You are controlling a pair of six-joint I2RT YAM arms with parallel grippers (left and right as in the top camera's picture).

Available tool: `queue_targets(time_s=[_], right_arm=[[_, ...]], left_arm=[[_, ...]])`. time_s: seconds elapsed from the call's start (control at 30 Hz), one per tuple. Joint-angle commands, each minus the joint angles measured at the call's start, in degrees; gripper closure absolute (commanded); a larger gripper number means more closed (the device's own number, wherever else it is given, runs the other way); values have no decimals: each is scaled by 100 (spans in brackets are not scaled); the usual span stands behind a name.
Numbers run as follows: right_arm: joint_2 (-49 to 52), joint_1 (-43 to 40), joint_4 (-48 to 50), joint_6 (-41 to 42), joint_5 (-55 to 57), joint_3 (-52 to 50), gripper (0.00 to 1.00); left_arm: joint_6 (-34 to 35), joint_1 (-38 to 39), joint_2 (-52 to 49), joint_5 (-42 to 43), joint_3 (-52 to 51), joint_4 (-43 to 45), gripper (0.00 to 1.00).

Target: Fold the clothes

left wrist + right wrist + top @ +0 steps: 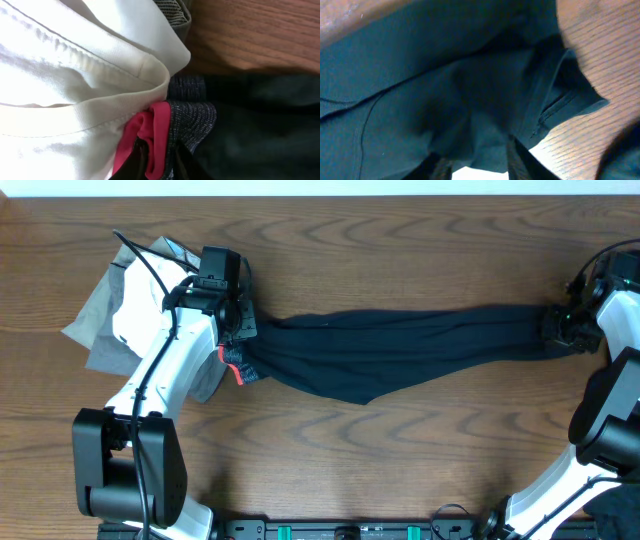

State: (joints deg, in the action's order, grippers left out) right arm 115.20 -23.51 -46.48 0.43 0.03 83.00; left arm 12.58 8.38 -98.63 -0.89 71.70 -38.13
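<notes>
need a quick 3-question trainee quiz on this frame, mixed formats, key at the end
1. True or false: the black leggings lie bunched in one heap.
2. What does the left gripper pinch? A) an ankle cuff B) the coral-edged waistband C) a sock
3. Name what lies under the left arm, beside that waistband.
Key: 1 false, they stretch lengthwise from the left gripper to the right gripper; 2 B; 3 white and grey garments.

leggings [400, 345]: black | waistband [192, 117]: speckled grey, coral edge | table [400, 240]: brown woodgrain
</notes>
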Motion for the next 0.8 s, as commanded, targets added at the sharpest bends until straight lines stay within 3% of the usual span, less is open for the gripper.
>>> queue_targets(time_s=[0.0,0.27,0.77], right_arm=[[-140,17,96,-24,120,-28,76],[-140,15,525,-24,361,-13,99],[-129,17,1899,-31,337,-15,99]], left_arm=[[-55,-35,66,-131,107,22,83],[-55,-35,66,-131,107,46,83],[-48,-35,66,-131,107,352,88]])
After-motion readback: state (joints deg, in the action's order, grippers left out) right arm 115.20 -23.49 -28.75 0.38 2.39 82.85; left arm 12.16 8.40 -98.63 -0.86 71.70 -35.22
